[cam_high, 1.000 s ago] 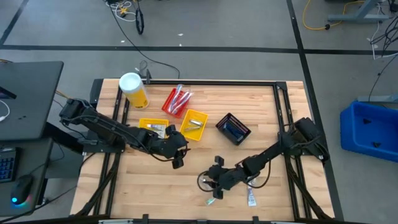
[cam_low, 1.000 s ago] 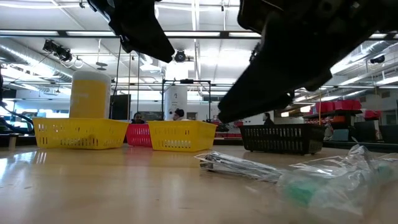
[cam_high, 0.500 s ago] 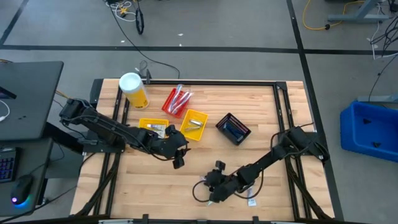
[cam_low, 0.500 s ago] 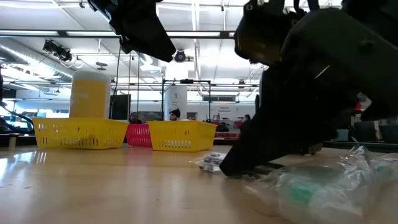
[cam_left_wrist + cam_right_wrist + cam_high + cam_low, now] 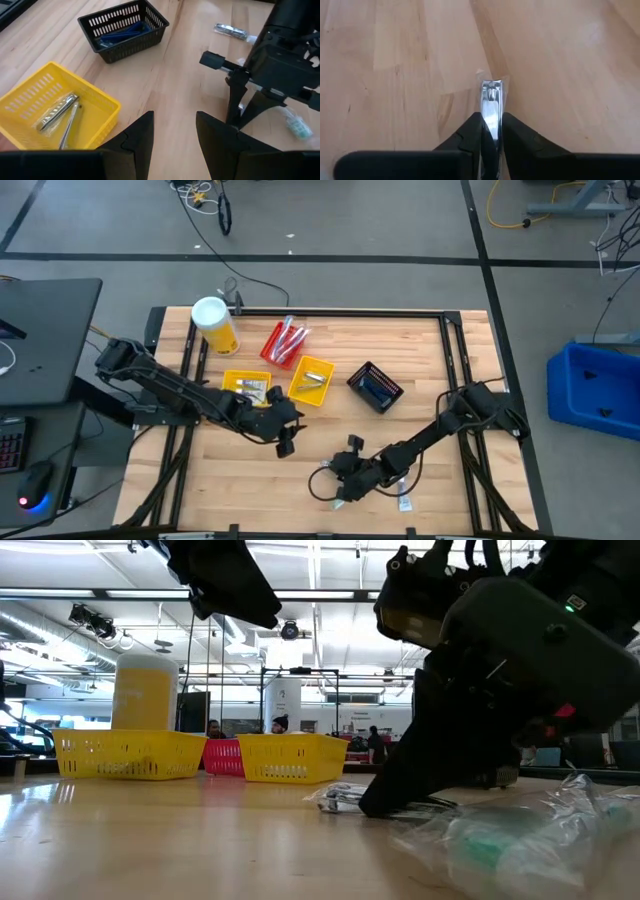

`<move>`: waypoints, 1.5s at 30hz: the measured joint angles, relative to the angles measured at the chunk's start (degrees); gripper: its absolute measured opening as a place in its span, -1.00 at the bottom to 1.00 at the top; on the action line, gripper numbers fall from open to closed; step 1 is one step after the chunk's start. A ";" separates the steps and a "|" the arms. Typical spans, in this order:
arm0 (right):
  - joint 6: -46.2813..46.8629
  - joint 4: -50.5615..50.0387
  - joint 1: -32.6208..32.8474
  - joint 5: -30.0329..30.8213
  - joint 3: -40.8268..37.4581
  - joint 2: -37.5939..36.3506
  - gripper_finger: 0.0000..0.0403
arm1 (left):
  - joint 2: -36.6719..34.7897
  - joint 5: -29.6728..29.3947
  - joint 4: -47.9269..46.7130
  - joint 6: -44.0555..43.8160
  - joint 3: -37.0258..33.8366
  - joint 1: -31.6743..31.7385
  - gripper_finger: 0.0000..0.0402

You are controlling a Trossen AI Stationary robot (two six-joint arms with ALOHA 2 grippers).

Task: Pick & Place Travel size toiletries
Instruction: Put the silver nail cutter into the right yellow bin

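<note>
One of the travel size toiletries, a shiny metal nail clipper in a clear wrapper (image 5: 491, 97), lies on the wooden table near its front edge. My right gripper (image 5: 491, 124) is down on it and shut around it; in the high view the gripper (image 5: 337, 493) is at the front middle. My left gripper (image 5: 173, 134) hangs open above the table, close to the two yellow bins (image 5: 247, 387), and holds nothing. Another clear packet with a green item (image 5: 510, 840) lies beside the right arm. My right gripper pinches the wrapped nail clipper between its two fingers, on its long sides (image 5: 491, 111) at the end nearest the wrist. The fingers slant down from the table's right and lie along the clipper. Its far end (image 5: 491, 87) sticks out ahead, resting on the table.
At the back stand a red bin (image 5: 284, 343), a yellow bin with metal clippers (image 5: 60, 112), a black bin with blue items (image 5: 122, 30) and a yellow canister with a white lid (image 5: 215, 325). A small packet (image 5: 405, 501) lies by the right arm.
My right gripper has sunk toward the table's near edge and tipped more steeply down, until its fingertips stand on the table at the wrapped clipper. The clipper lies where it was.
</note>
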 joint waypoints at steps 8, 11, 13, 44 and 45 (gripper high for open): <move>-9.52 0.01 -3.13 1.87 -0.19 -7.38 -0.70 | 0.00 0.02 0.05 -0.24 0.00 -1.25 -0.24; -14.69 0.21 -5.50 5.81 -0.12 -10.59 -0.70 | 0.00 -0.14 0.26 -0.19 0.00 -1.64 -0.24; -18.56 0.18 -7.71 8.11 -0.17 -12.48 -0.70 | 0.00 -0.78 0.33 -0.16 0.00 -1.80 -0.24; -30.31 7.82 -35.60 -12.86 -0.10 -5.96 -0.49 | 0.00 -6.49 0.15 -1.51 0.00 -1.96 -0.24; -30.48 7.82 -35.60 -12.86 -0.10 -5.96 -0.44 | 0.00 -6.49 0.15 -1.51 0.00 -1.96 -0.24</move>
